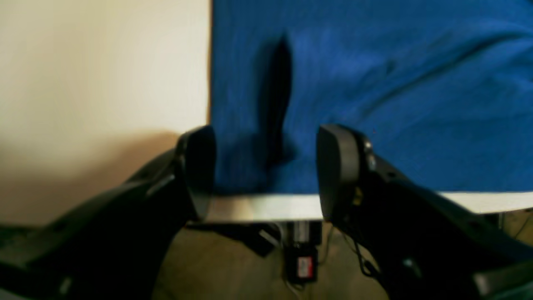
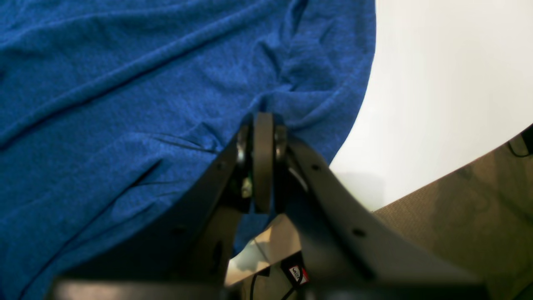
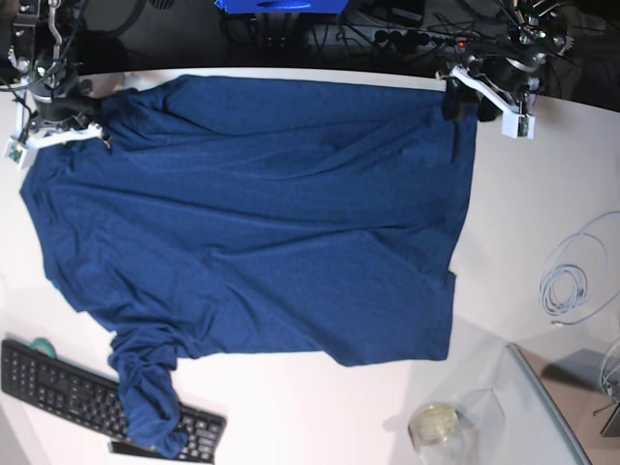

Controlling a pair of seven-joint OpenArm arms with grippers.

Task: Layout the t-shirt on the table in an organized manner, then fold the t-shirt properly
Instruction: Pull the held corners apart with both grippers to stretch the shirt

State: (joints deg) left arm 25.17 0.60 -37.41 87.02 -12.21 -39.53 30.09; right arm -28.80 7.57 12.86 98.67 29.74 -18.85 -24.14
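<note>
Broadly, the layout stage is looking well advanced while the folding is not yet begun. The t-shirt (image 3: 262,213) is lying spread across the table (image 3: 542,194), its body mostly flat with long soft wrinkles running through it, and one corner sitting right at the table edge. The left gripper (image 1: 266,166) is hovering over that corner with its jaws standing apart and nothing between them, only blue cloth and its own shadow showing below. The right gripper (image 2: 263,137) is pinching a bunch of cloth at the shirt's opposite corner, jaws closed tight on the fabric, which is puckering around the pads. What is not in order is the near side: one sleeve (image 3: 145,397) is lying crumpled and draped over the black keyboard (image 3: 68,383), so it is needing to be pulled clear and flattened. A coiled white cable (image 3: 573,276) and a glass (image 3: 436,424) are sitting apart from the shirt. All folds are remaining to be done.
</note>
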